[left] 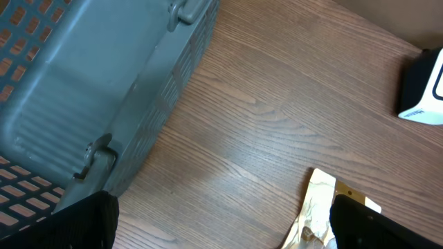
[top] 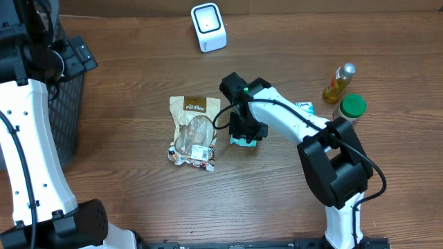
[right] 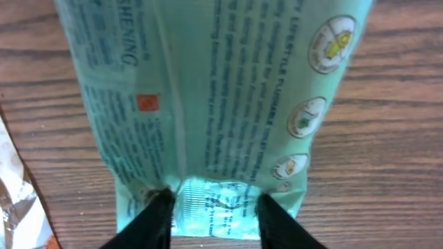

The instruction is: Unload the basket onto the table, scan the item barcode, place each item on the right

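Pickup is only starting: the teal packet (right: 221, 97) is lying on the table (top: 138, 69), well apart from the white scanner (top: 208, 26), with the right gripper (right: 214, 207) straddling its end, clamped or not I cannot tell, and the left gripper (left: 225, 225) gaping idle.

Basket (top: 69, 117) far left; bag (top: 192, 131) mid-table, packet (right: 208, 83) just right of it; scanner (top: 208, 26) behind; bottle (top: 338, 83) far right

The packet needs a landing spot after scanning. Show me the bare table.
Free: between basket and bag; the front strip below the bag; between scanner and bottle. Crowded: centre, where bag, packet and right gripper cluster, and around bottle and jar.
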Controlling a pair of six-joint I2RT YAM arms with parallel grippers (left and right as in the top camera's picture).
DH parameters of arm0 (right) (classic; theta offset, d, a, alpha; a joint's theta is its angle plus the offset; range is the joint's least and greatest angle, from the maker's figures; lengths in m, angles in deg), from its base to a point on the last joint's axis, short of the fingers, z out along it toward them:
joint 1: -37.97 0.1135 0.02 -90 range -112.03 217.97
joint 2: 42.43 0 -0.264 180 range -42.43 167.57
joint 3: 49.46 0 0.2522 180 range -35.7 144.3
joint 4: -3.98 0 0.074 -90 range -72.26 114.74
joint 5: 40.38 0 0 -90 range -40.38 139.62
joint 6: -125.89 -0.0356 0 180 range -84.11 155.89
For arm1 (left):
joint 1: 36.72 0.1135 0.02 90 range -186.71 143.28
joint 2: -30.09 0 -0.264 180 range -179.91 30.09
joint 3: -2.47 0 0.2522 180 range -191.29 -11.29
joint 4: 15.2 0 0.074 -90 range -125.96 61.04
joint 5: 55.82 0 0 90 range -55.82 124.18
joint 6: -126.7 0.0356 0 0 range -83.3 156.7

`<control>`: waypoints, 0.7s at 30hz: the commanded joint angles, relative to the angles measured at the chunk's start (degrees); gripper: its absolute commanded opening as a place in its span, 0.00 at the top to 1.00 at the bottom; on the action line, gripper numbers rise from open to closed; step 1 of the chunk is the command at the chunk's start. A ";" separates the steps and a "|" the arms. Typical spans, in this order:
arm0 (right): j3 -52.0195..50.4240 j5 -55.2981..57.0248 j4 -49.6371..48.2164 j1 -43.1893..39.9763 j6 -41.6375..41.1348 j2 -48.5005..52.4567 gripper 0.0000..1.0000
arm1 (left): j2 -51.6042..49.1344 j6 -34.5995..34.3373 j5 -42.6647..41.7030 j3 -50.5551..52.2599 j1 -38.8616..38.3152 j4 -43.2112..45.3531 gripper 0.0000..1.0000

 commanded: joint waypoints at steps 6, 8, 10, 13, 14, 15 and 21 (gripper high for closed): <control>2.89 -2.99 3.89 0.00 0.22 1.27 0.51 | -0.28 0.20 -0.11 -0.44 -0.04 0.07 0.00; 6.43 -2.99 5.62 0.00 0.85 1.18 0.48 | -0.28 0.20 -0.11 -0.44 -0.04 0.07 0.01; 8.87 -3.02 7.48 0.07 0.83 1.18 0.48 | -0.28 0.20 -0.11 -0.44 -0.04 0.07 0.00; 9.09 -3.02 8.68 0.37 0.81 1.20 0.47 | -0.28 0.20 -0.11 -0.44 -0.04 0.07 0.00; 8.85 -3.02 8.94 0.42 0.81 1.20 0.48 | -0.28 0.20 -0.11 -0.44 -0.04 0.07 0.00; 8.59 -3.02 9.18 0.55 0.81 1.20 0.48 | -0.28 0.20 -0.11 -0.44 -0.04 0.07 0.00; 7.80 -2.43 9.49 1.57 0.74 1.22 0.54 | -0.28 0.20 -0.11 -0.44 -0.04 0.07 0.00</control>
